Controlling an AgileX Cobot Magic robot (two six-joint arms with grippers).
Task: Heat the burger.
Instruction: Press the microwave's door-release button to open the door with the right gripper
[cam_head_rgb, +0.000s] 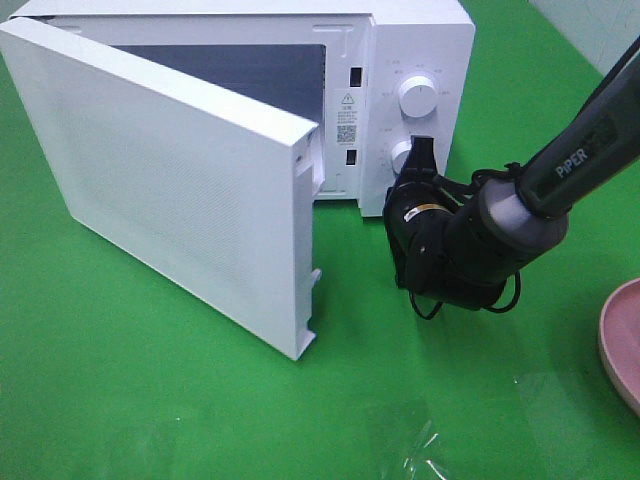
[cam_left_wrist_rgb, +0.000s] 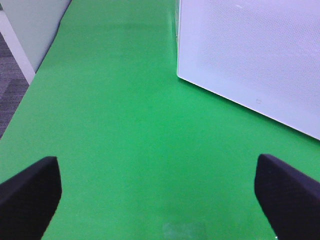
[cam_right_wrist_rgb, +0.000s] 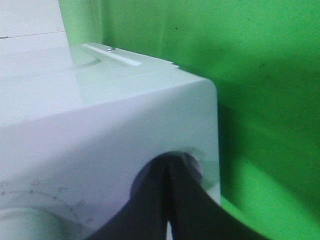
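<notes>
Oddly, no burger shows anywhere. From the high camera, the microwave (cam_head_rgb: 420, 40) fills the 11 o'clock quarter of the table (cam_head_rgb: 150, 400). Its door (cam_head_rgb: 170, 180) is partly open, free edge toward 6 o'clock, and screens most of the cavity; the burger may sit inside, but I cannot tell. The plate (cam_head_rgb: 622, 340), cut by the frame at 3 o'clock, is bare on the part that shows. The right gripper (cam_head_rgb: 421, 148) comes in from 2 o'clock, arm low and slanting, its tip touching the lower knob (cam_head_rgb: 402, 158). By my judgement loading may be done, while shutting the door and setting the timer are left. A knob turned with the door open would likely heat nothing.

The left wrist view has the left gripper (cam_left_wrist_rgb: 160, 195) spread wide, holding nothing, hovering over bare table near the door.

The right wrist view has the right gripper's fingers (cam_right_wrist_rgb: 200, 215) pressed nearly together, a thin slit between them, tips against the knob. Whether they nip it I cannot tell.
</notes>
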